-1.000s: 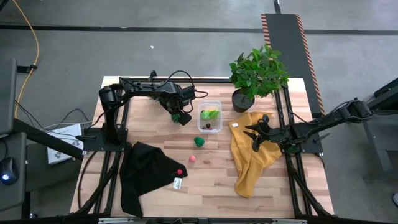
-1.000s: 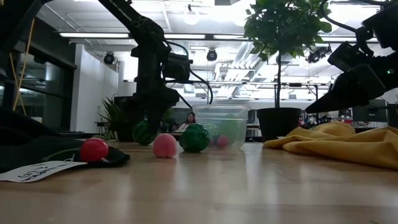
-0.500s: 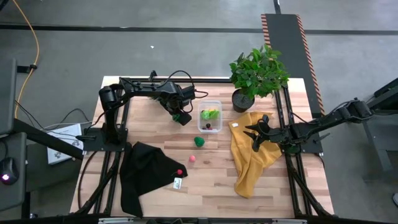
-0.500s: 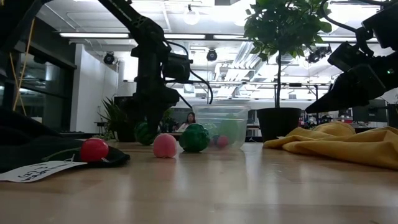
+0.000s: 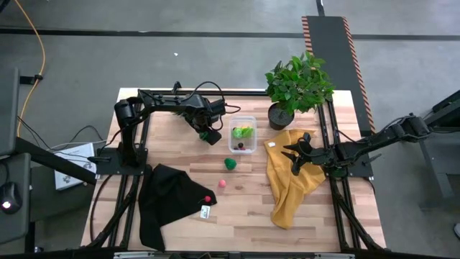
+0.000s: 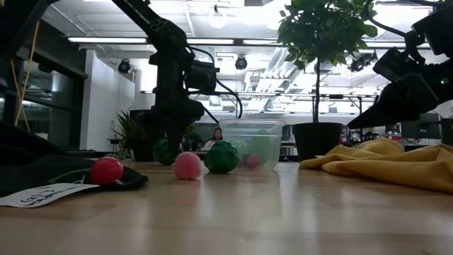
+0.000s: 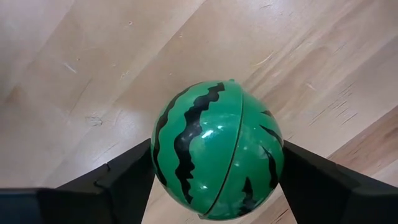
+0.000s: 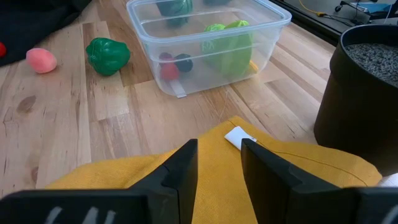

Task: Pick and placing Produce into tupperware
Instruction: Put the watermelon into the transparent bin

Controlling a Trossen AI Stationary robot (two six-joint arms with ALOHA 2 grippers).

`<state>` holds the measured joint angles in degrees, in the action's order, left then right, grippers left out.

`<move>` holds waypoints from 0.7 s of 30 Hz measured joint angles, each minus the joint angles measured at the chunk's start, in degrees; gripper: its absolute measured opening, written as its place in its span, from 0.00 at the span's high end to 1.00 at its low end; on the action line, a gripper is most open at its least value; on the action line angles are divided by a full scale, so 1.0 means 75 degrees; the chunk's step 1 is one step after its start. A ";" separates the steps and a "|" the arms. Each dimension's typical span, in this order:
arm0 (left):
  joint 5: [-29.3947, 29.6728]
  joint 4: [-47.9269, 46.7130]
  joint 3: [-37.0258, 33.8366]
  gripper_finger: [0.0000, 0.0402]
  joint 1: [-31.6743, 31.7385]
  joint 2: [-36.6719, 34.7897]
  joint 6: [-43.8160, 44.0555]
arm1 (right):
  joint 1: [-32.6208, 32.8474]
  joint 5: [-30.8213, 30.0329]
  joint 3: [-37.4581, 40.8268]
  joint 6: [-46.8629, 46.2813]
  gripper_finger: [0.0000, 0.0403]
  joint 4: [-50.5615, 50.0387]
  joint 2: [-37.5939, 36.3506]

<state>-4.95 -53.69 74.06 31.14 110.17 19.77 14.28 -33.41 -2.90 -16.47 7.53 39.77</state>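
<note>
Gripping: left pincer (image 7: 214, 186) clamped on melon (image 7: 216, 149), on surface beside tub (image 5: 243, 134).
Advice: squeeze centred, lift straight, clear rim.
Waiting: right pincer (image 8: 217, 163) slightly apart above yellow cloth (image 8: 249, 174).

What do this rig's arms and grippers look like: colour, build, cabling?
Both arms are dark, near-black, jointed tubular links. The left gripper and right gripper each end in two flat, angular black fingers. Black cables loop above the left arm's wrist in the high view. No markings are legible on either arm.
</note>
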 joint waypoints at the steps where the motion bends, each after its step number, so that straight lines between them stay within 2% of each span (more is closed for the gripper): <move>1: 0.0001 0.0000 0.0000 0.26 0.0000 0.0000 0.0000 | -0.0002 0.0000 0.0000 0.0000 0.72 0.0000 0.0000; 21: 0.0003 0.0006 0.0000 0.25 0.0000 0.0000 0.0003 | 0.0000 0.0000 0.0000 0.0000 0.72 -0.0002 0.0000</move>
<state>-4.93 -53.65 74.06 31.14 110.17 19.79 14.28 -33.41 -2.90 -16.47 7.51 39.77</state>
